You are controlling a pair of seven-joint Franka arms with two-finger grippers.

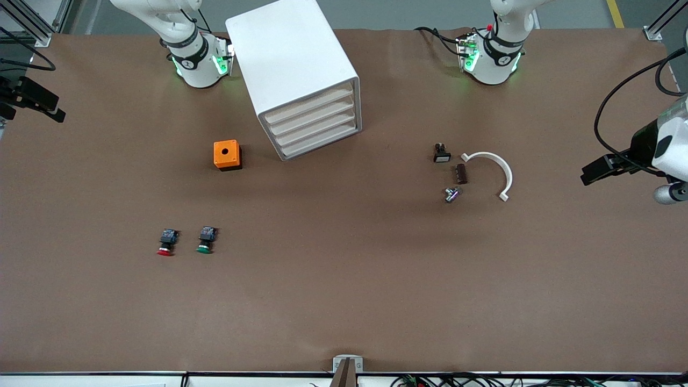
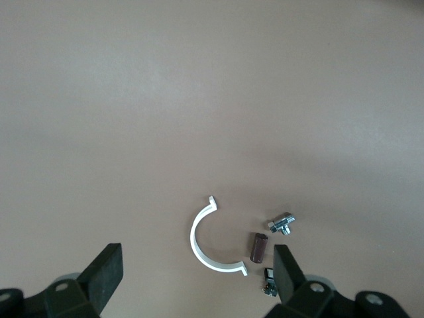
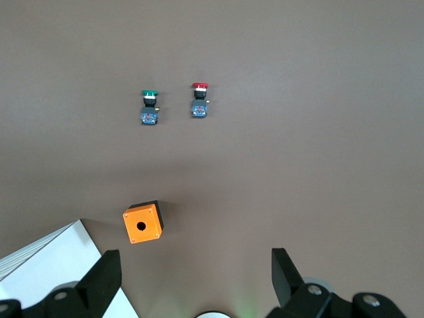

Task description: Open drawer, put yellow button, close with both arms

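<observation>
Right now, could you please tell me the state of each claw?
Left claw: open, holding nothing, over the white half-ring.
Right claw: open, holding nothing, over bare table.

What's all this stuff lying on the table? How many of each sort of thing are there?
Push buttons: 2, the red-capped button and the green-capped button
Drawer cabinet: 1
Orange box: 1
White curved clip: 1
Small loose parts: 3, the black part, the brown part and the metal part
Total: 8
</observation>
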